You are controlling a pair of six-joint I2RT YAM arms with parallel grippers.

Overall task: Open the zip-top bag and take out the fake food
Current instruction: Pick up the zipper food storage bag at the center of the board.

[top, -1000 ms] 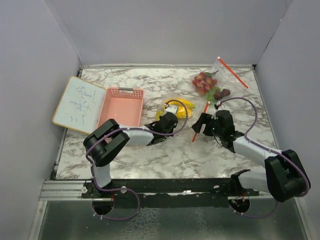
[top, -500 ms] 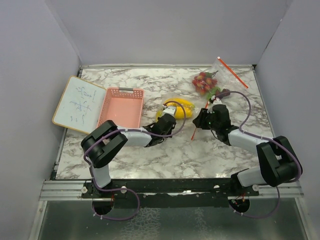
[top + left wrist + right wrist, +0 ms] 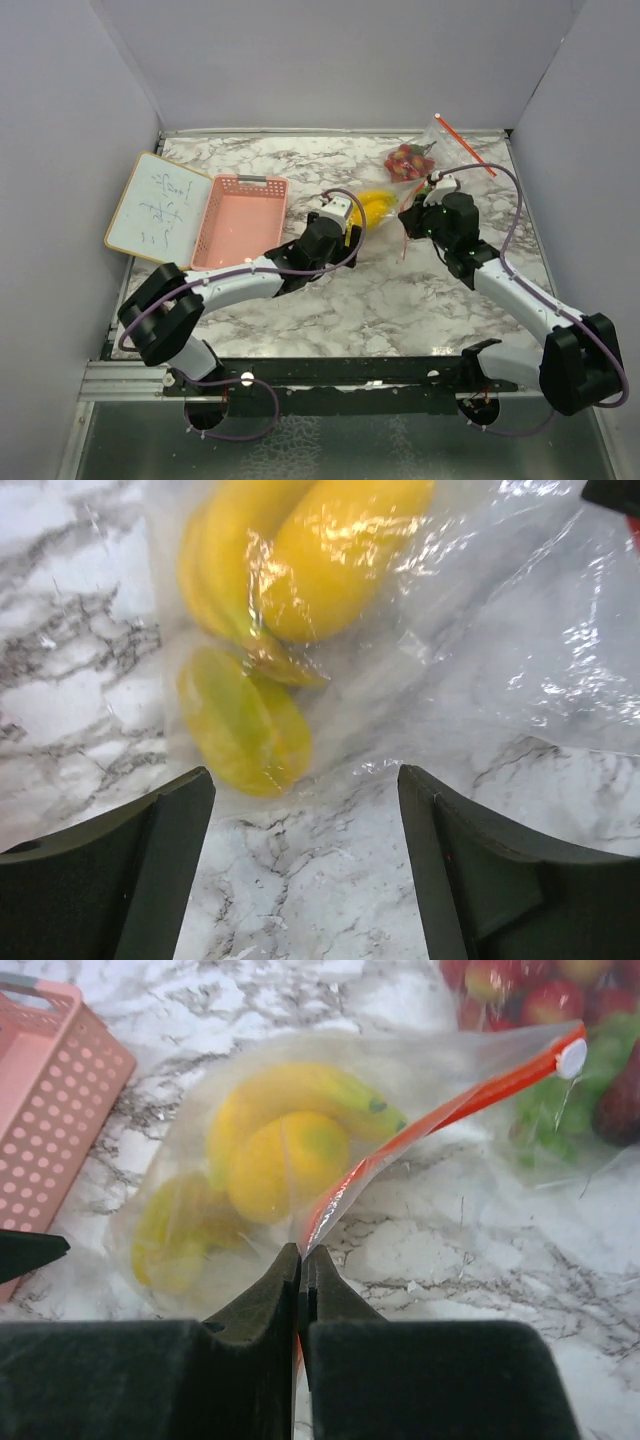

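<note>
A clear zip-top bag (image 3: 190, 1140) lies on the marble table, holding the fake food (image 3: 285, 1150): a yellow banana, a lemon and a yellow-green piece. My right gripper (image 3: 302, 1256) is shut on the bag's red zip strip (image 3: 440, 1120), near the middle. From above, the right gripper (image 3: 408, 225) sits just right of the yellow food (image 3: 375, 205). My left gripper (image 3: 305, 815) stands open just short of the bag's bottom edge, with only bare marble between its fingers. The left gripper (image 3: 352, 228) sits left of the bag.
A second clear bag (image 3: 410, 162) with red strawberries and green pieces lies at the back right, its red zip (image 3: 465, 145) beyond it. A pink slotted basket (image 3: 240, 215) and a small whiteboard (image 3: 160, 205) stand to the left. Grey walls enclose the table.
The left gripper has opened and let go of the bag's bottom. The right gripper has moved in toward the bag and shut on the red zip strip.
</note>
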